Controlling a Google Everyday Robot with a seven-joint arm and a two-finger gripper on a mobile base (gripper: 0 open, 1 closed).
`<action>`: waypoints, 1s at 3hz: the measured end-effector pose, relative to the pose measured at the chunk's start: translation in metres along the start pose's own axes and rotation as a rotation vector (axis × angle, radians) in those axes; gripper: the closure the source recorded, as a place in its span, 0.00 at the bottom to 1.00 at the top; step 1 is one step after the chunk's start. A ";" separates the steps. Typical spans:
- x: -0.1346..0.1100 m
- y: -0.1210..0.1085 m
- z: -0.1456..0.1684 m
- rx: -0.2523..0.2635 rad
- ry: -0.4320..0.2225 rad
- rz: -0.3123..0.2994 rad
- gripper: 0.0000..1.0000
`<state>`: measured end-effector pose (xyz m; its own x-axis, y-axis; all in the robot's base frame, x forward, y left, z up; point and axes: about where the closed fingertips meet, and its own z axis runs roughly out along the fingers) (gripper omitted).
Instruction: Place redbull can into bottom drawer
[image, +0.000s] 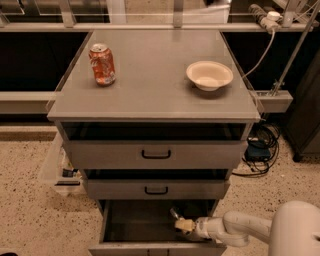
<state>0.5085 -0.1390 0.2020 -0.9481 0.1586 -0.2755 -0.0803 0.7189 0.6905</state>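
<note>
The bottom drawer (107, 227) is pulled open below two grey drawers with black handles, and its inside is dark. My gripper (178, 219) reaches in from the right, on a white arm (235, 227), and sits inside the drawer's right half, just above its front panel. The redbull can does not show in this view; I cannot tell whether it is in the gripper or lying in the dark drawer.
An orange-red soda can (102, 64) stands at the back left of the cabinet top (150, 90). A cream bowl (209, 75) sits at the right. Cables (260, 145) and a dark cabinet are right of the drawers. A clear bin (57, 170) is on the speckled floor at the left.
</note>
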 end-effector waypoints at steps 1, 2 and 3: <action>0.005 -0.020 0.013 0.048 0.014 0.055 1.00; 0.005 -0.020 0.013 0.049 0.016 0.057 0.82; 0.005 -0.020 0.013 0.049 0.016 0.057 0.57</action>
<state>0.5092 -0.1438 0.1778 -0.9555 0.1898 -0.2258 -0.0113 0.7415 0.6709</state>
